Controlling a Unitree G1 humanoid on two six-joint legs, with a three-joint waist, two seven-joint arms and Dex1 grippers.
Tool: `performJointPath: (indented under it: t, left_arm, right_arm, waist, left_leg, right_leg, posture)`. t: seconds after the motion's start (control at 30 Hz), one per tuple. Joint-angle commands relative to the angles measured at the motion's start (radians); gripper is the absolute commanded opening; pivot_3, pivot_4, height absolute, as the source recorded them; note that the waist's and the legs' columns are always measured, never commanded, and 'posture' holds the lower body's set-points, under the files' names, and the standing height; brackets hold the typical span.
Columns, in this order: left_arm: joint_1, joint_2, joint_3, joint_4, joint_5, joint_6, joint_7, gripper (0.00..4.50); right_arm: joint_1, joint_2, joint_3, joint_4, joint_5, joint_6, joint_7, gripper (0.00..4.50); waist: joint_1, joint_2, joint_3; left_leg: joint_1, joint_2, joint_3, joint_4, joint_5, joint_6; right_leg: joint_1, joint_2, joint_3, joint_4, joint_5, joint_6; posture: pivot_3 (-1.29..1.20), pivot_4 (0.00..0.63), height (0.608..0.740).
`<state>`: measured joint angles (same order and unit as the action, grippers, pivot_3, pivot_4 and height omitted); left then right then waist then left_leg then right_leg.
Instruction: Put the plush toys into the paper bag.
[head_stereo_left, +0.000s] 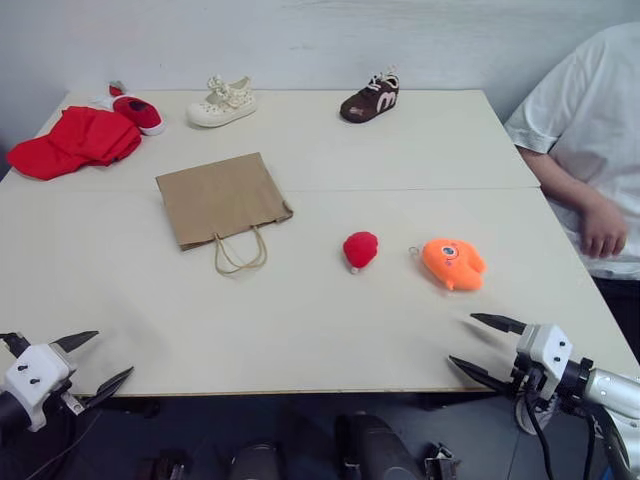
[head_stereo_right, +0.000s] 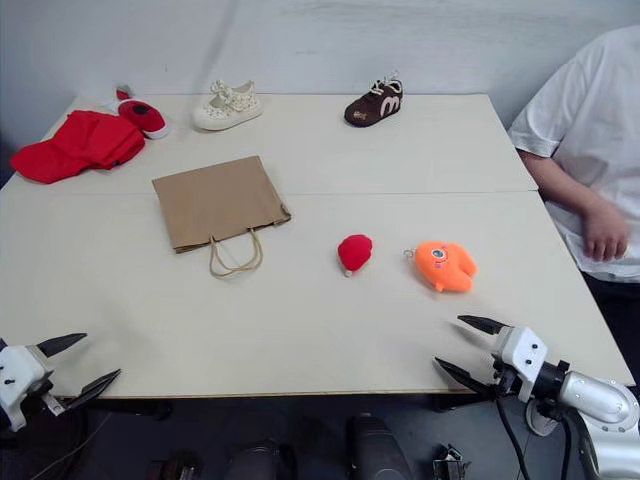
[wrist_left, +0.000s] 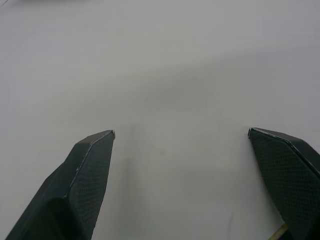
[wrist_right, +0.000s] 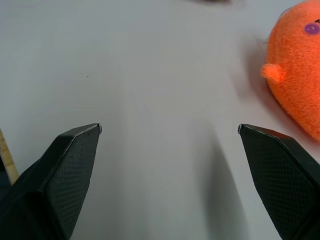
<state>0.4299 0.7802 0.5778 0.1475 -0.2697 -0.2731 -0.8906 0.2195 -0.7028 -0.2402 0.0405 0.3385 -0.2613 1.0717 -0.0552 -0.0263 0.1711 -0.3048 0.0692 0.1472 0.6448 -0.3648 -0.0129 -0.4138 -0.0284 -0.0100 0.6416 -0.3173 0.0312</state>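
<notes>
From the head camera, nearest are the two grippers at the near edge of the tabletop (head_stereo_left: 330, 140). The left gripper (head_stereo_left: 95, 362) hangs by the near left corner, its black fingers spread wide with nothing between them. The right gripper (head_stereo_left: 480, 345) sits by the near right corner, likewise spread wide and holding nothing.

Just beyond the right gripper lies the orange plush toy (head_stereo_left: 453, 263), a small ring at its left side, close to the right edge. To its left, apart from it, lies the red plush toy (head_stereo_left: 360, 249) with its white tip towards the near edge. Further left, about mid-table, the paper bag (head_stereo_left: 221, 197) lies flat on its side, its cord handles (head_stereo_left: 240, 252) trailing towards the near edge; its mouth is pressed flat, so what it holds, if anything, cannot be seen. No print shows on it.

Along the far edge, a red cloth (head_stereo_left: 74, 142) is bunched at the left corner, with a small red shoe (head_stereo_left: 138, 112) beside it, then a cream shoe (head_stereo_left: 222, 102) and a brown shoe (head_stereo_left: 370, 100) with a white letter "m" on its side. A person's arm (head_stereo_left: 585, 205) rests past the right edge.

In the left wrist view, the two fingers stand far apart over bare tabletop.

In the right wrist view, the fingers are wide apart, and the orange toy lies beyond one fingertip, not touching it.
</notes>
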Motion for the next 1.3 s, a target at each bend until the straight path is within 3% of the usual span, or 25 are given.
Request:
performJointPath:
  t: [0.03, 0.13, 0.27, 0.47, 0.6, 0.7, 0.8, 1.1, 1.2, 1.3]
  left_arm:
    - [-0.020, 0.007, 0.015, -0.016, -0.015, 0.015, 0.016, 4.49]
    - [-0.036, 0.002, 0.005, -0.100, -0.080, 0.102, -0.003, 4.49]
    - [-0.184, 0.052, -0.088, -0.282, -0.132, 0.323, 0.031, 4.49]
    - [-0.513, 0.108, -0.337, -0.273, 0.009, 0.437, 0.047, 4.49]
    - [-0.717, 0.112, -0.496, -0.089, 0.166, 0.330, 0.032, 4.49]
    - [-0.875, 0.114, -0.617, 0.108, 0.325, 0.159, 0.046, 4.49]
    - [-1.005, 0.041, -0.641, 0.267, 0.343, 0.099, 0.089, 4.49]
    - [-1.166, -0.059, -0.684, 0.502, 0.353, -0.074, 0.035, 4.49]
    - [-1.208, -0.081, -0.696, 0.571, 0.363, -0.114, 0.035, 3.93]
    - [-1.236, -0.096, -0.707, 0.626, 0.367, -0.148, 0.021, 3.04]
  right_arm:
    - [-0.006, 0.002, -0.005, -0.054, 0.013, -0.006, -0.014, 4.50]
    - [-0.012, 0.022, 0.002, -0.106, 0.034, 0.025, -0.040, 4.50]
    - [-0.054, 0.102, 0.030, -0.268, 0.130, 0.137, -0.133, 4.50]
    - [-0.142, 0.171, 0.127, -0.474, 0.180, 0.293, -0.244, 4.50]
    - [-0.201, 0.201, 0.180, -0.524, 0.160, 0.341, -0.299, 4.50]
    - [-0.223, 0.208, 0.194, -0.543, 0.157, 0.365, -0.320, 4.50]
    - [-0.201, 0.210, 0.194, -0.547, 0.150, 0.362, -0.326, 4.50]
    - [-0.135, 0.221, 0.198, -0.583, 0.130, 0.360, -0.355, 4.50]
    - [-0.126, 0.222, 0.193, -0.586, 0.126, 0.360, -0.361, 4.50]
    - [-0.119, 0.221, 0.194, -0.591, 0.122, 0.359, -0.366, 4.50]
  waist:
    - [0.001, 0.000, 0.000]
    - [0.001, 0.000, 0.000]
    - [0.008, 0.000, 0.000]
    - [0.020, 0.001, 0.000]
    - [0.016, 0.000, 0.000]
    - [0.025, -0.001, 0.000]
    - [0.030, -0.001, 0.000]
    - [0.024, -0.002, 0.000]
    - [0.026, -0.002, 0.000]
    - [0.028, -0.002, 0.000]
  left_leg:
    - [0.000, 0.000, 0.000, 0.000, 0.000, 0.000]
    - [0.000, 0.000, 0.000, 0.000, 0.000, 0.000]
    - [-0.001, 0.000, -0.001, 0.001, 0.000, -0.001]
    - [-0.001, -0.001, -0.001, 0.002, 0.002, -0.003]
    - [-0.004, -0.001, 0.001, 0.002, 0.004, -0.008]
    - [-0.020, -0.001, 0.002, 0.008, 0.007, -0.008]
    - [-0.035, -0.001, 0.003, 0.018, 0.006, -0.008]
    - [-0.032, -0.003, 0.005, 0.025, 0.006, -0.004]
    - [-0.031, -0.003, 0.005, 0.025, 0.007, -0.005]
    - [-0.031, -0.003, 0.005, 0.025, 0.008, -0.005]
  right_leg:
    - [0.000, 0.000, 0.000, 0.000, 0.000, 0.000]
    - [0.000, 0.000, 0.000, 0.001, 0.000, 0.000]
    - [0.000, 0.000, -0.001, 0.001, 0.000, 0.000]
    - [0.000, 0.000, 0.000, 0.004, 0.000, 0.001]
    - [-0.004, 0.002, 0.001, 0.004, -0.001, 0.002]
    - [-0.021, 0.003, 0.001, 0.009, -0.001, 0.002]
    - [-0.034, 0.003, 0.001, 0.015, -0.002, 0.003]
    - [-0.031, 0.002, 0.004, 0.020, 0.001, 0.007]
    - [-0.031, 0.002, 0.004, 0.021, 0.001, 0.007]
    - [-0.031, 0.002, 0.004, 0.021, 0.001, 0.007]
  posture:
    - [0.00, 0.150, 0.740]
    - [0.00, 0.150, 0.740]
    - [0.00, 0.150, 0.740]
    - [0.00, 0.150, 0.740]
    - [0.00, 0.150, 0.740]
    - [0.00, 0.150, 0.740]
    - [0.00, 0.150, 0.740]
    - [0.00, 0.150, 0.740]
    - [0.00, 0.150, 0.740]
    - [0.00, 0.150, 0.740]
